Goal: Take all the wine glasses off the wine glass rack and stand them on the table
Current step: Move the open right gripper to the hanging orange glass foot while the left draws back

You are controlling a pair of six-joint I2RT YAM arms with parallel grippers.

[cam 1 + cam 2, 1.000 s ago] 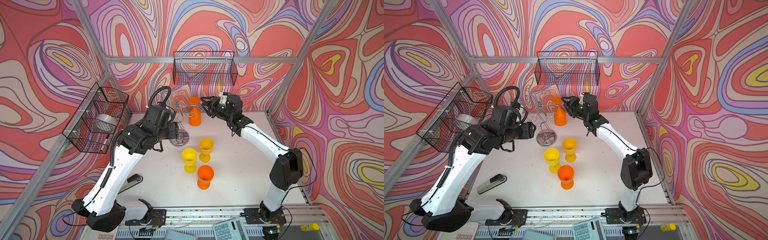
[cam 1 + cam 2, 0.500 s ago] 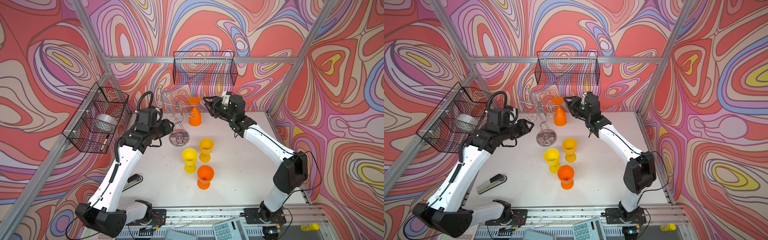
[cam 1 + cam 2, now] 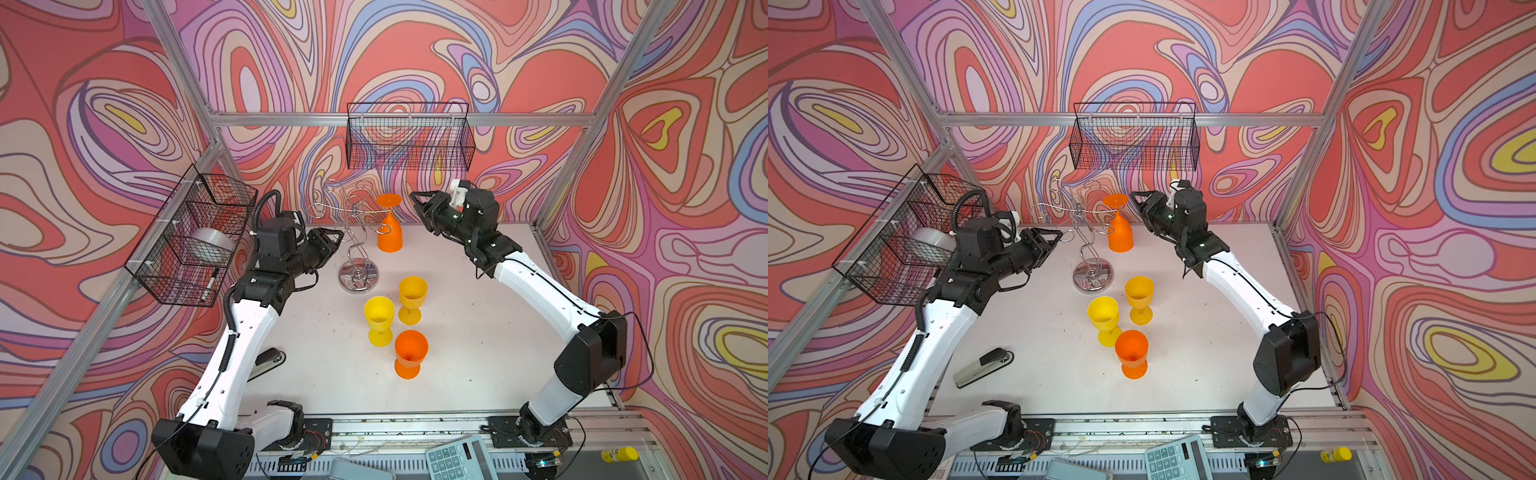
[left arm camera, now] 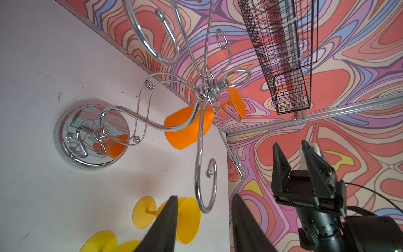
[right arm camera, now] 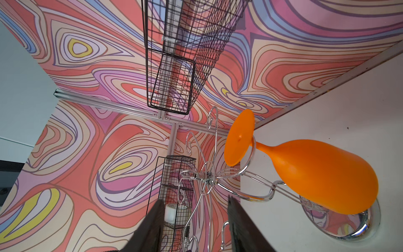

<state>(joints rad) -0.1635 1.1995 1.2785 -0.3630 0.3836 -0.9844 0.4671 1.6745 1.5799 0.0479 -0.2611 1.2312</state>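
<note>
**Left pincer** (image 3: 337, 236): my fingers stand partly apart and grip nothing. In the left wrist view, one curled hook arm of the wine glass rack (image 3: 358, 276) hangs in the gap between them. I cannot tell whether either finger touches the wire. In both top views this pincer sits left of centre, just beside the rack's wavy stem.

**Right pincer** (image 3: 417, 208): my fingers stand partly apart and are empty. In both top views it hovers right of upper centre, near the wine glass but apart from it, with the tips pointed toward it.

**Wine glass** (image 3: 389, 237): orange, hanging upside down on the rack. Its foot is caught in a hook arm and its bowl is clear of the table (image 3: 457, 332). The rack stands on its round mirrored base at the rear centre of the table.

**Containers:**
- Side basket (image 3: 174, 232), black wire, left of frame. The middle compartment holds a silver roll of tape (image 3: 210, 245). The lowest compartment in frame holds a marker (image 3: 209, 284).
- Back basket (image 3: 409, 137), black wire, upper centre. It hangs on the rear rail.

**On the table, centre frame, upright:** a yellow goblet (image 3: 379, 316), a deeper-yellow goblet (image 3: 412, 295) and an orange goblet (image 3: 411, 351).
</note>
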